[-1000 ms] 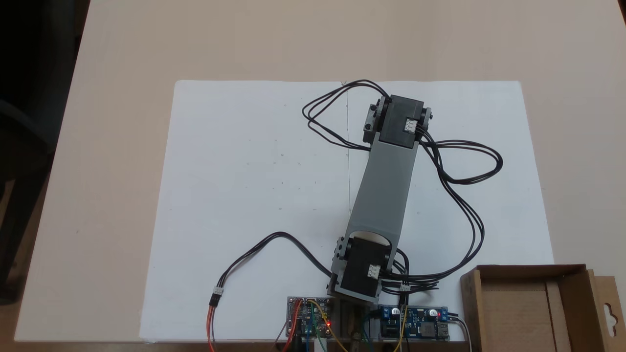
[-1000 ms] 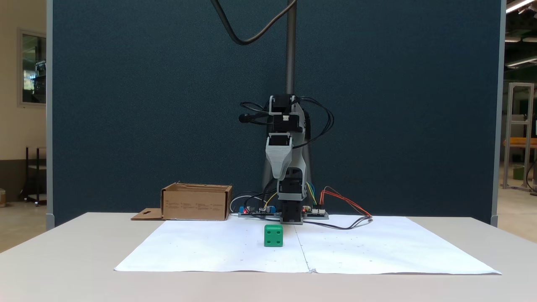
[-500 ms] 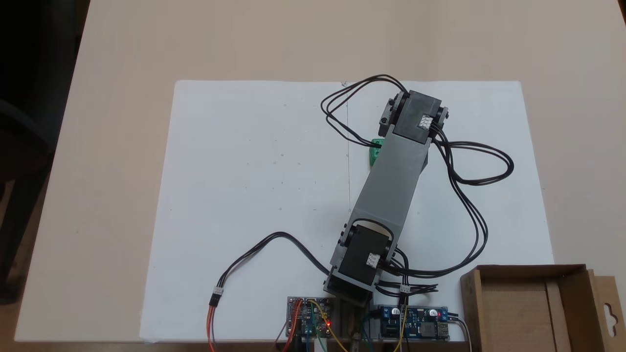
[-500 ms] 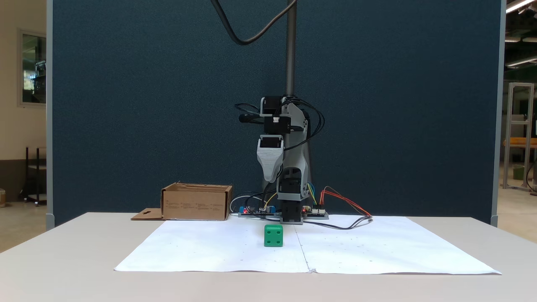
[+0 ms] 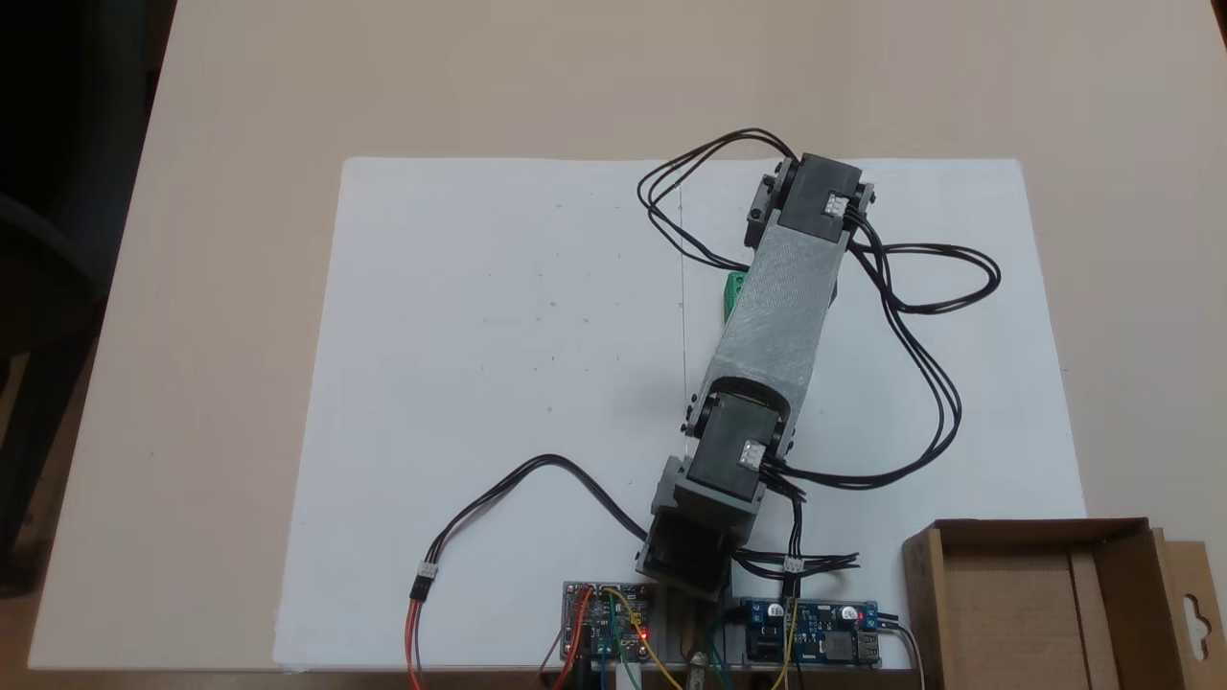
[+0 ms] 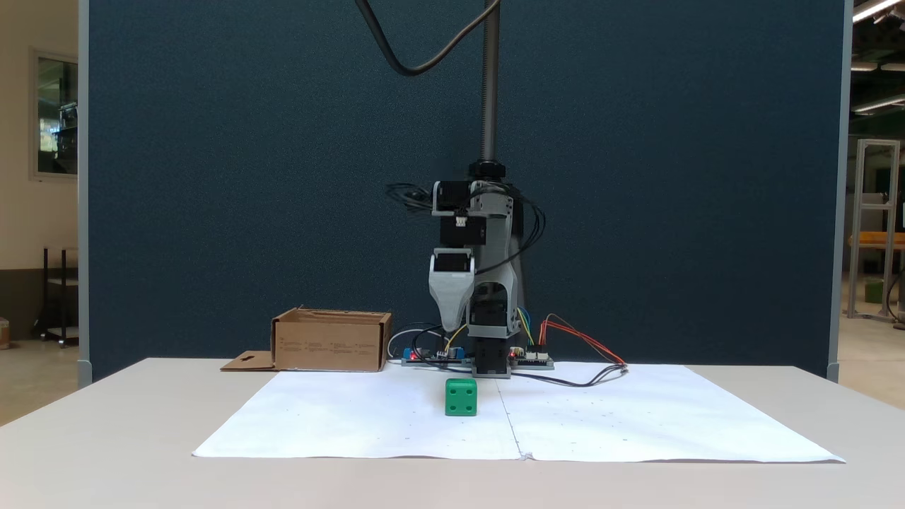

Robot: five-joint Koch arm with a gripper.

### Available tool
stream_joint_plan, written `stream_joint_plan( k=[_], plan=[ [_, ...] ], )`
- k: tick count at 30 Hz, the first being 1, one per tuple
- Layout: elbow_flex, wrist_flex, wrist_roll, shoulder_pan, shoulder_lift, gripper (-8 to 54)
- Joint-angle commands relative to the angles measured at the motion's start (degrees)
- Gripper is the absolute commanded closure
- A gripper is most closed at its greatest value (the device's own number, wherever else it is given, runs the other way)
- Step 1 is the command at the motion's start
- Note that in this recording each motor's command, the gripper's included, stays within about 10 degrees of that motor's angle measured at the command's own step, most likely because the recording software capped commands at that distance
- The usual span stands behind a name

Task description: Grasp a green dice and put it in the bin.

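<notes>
**A:** Where is the green dice (image 6: 461,396) for you?

**B:** You have it standing on the white paper (image 6: 353,424), just left of the paper's centre crease in the front-facing fixed view. From above, only a green sliver (image 5: 734,292) peeks out at the left edge of the grey arm (image 5: 781,311), which covers the rest.

**A:** And the gripper (image 6: 450,322)?

**B:** It points straight down, above the dice and apart from it, slightly to its left in the front-facing view. You see one tapered grey tip; whether the pincer is released or clenched, I cannot tell.

**A:** Open room?

**B:** The paper to the left of the arm in the top-down view lies mostly bare out to its edge, and beige table (image 5: 192,383) runs beyond it. On the right, black cables (image 5: 944,383) loop over the paper.

**A:** The bin (image 5: 1102,613)?

**B:** It sits at the lower right corner of the top-down view, over the paper's corner, well apart from the dice. Its flap (image 5: 1193,613) sticks out on the right side. In the front-facing view the bin (image 6: 331,341) stands at the back left.
</notes>
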Motion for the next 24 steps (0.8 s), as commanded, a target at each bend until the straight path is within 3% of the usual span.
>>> stream_joint_plan(
  k=[1, 24],
  plan=[
    [-3.69, -1.23, 3.16, -0.53, 0.18, 2.3],
    [-2.99, -5.8, 12.74, -3.34, -3.6, 2.5]
  ],
)
